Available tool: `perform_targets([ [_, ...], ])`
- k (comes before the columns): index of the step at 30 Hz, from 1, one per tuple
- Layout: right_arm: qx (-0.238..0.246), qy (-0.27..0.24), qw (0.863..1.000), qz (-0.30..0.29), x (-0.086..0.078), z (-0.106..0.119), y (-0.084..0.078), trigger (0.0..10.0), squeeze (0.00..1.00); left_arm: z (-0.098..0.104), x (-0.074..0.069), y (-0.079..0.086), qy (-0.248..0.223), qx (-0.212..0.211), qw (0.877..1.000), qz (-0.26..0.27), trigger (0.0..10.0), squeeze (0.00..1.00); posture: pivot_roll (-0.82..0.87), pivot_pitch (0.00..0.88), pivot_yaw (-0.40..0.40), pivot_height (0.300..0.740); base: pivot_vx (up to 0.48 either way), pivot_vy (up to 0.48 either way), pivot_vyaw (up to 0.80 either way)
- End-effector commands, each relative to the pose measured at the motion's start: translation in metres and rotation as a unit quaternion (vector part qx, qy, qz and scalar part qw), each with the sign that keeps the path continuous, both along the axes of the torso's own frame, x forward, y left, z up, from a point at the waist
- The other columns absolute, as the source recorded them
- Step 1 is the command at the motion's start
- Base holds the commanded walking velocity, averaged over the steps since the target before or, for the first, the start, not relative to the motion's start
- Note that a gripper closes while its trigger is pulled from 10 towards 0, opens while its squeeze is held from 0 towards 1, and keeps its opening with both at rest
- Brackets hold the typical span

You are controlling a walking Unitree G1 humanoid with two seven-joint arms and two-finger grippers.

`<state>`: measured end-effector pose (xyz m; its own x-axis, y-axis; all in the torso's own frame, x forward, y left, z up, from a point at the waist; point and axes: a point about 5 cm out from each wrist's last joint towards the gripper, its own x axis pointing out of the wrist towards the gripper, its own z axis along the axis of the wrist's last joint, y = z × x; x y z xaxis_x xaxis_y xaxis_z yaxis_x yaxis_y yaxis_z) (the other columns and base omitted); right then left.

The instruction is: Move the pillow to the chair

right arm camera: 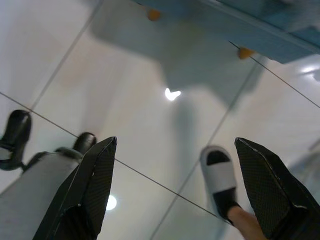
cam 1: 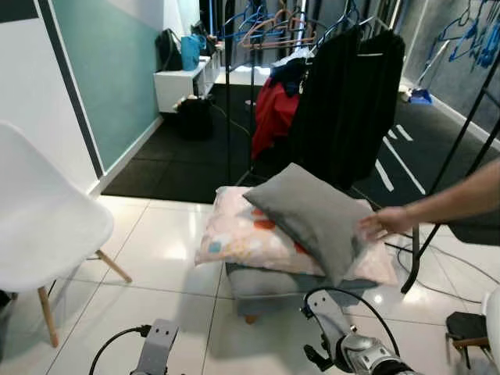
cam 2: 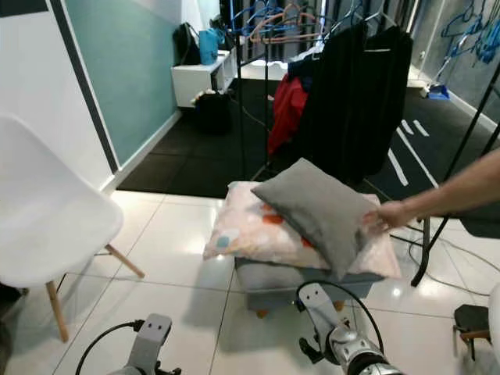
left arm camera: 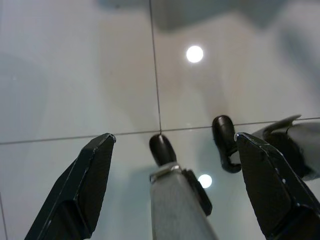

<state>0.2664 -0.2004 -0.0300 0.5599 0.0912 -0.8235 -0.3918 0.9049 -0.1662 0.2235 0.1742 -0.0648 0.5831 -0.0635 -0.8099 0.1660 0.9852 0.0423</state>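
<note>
Pillow: you see the grey pillow point(cam 1: 316, 215) lying tilted on top of a floral pillow point(cam 1: 242, 238), which itself rests on a grey footstool point(cam 1: 266, 283) ahead of you and a little to your right.
Person: a bare arm reaches in from your right, and its hand point(cam 1: 384, 223) is touching the grey pillow's right edge.
Chair: your white chair point(cam 1: 43, 226) stands on wooden legs at your left, well apart from the footstool, its seat bare.
Left gripper: your left gripper point(left arm camera: 175, 187) hangs low over the pale floor tiles point(left arm camera: 100, 75), fingers spread apart with nothing between them; your own leg and black foot show below it.
Right gripper: your right gripper point(right arm camera: 177, 192) also points down at the tiles, fingers wide apart and holding nothing; past it you can see the footstool's underside with its orange feet, and a person's foot in a black-and-white slipper point(right arm camera: 220, 180).
Arms: both silver arms sit low at the near edge of the head views, the right arm point(cam 1: 348, 340) just in front of the footstool.
Background: a clothes rack point(cam 1: 344, 86) with dark garments and a red one stands behind the footstool on a black mat.
</note>
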Motion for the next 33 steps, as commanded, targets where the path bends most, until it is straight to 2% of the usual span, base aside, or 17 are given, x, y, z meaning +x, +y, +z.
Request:
perform_targets([
  [1,0.01,0.0,1.0,-0.006,-0.0004,-0.0007,0.0022,10.0,0.0,-0.0006,-0.0011,0.0011,0.004,0.005,1.0,-0.001,10.0,0.0,-0.15,0.0,-0.077,0.74,0.0,0.0,0.0],
  [17,0.006,0.002,1.0,0.0,-0.0002,-0.0003,0.0017,10.0,0.0,-0.0005,-0.0008,0.0003,0.006,0.006,1.0,-0.01,10.0,0.0,-0.15,0.0,-0.078,0.74,0.0,0.0,0.0],
  [21,0.006,0.002,1.0,0.001,0.0,-0.0002,0.0019,10.0,0.0,-0.0004,-0.0007,-0.0003,0.008,0.002,1.0,-0.017,10.0,0.0,-0.15,0.0,-0.077,0.74,0.0,-0.476,0.0],
  [24,0.006,0.002,1.0,0.001,0.0001,-0.0002,0.0021,10.0,0.0,-0.0003,-0.0006,0.0006,0.003,0.002,1.0,-0.003,10.0,0.0,-0.15,0.0,-0.077,0.74,0.0,-0.467,0.0],
  [33,0.006,0.003,1.0,0.003,0.0004,0.0002,0.0017,10.0,0.0,-0.0003,-0.0003,0.0008,0.005,0.01,1.0,-0.008,10.0,0.0,-0.15,0.0,-0.08,0.74,0.0,0.0,0.0],
])
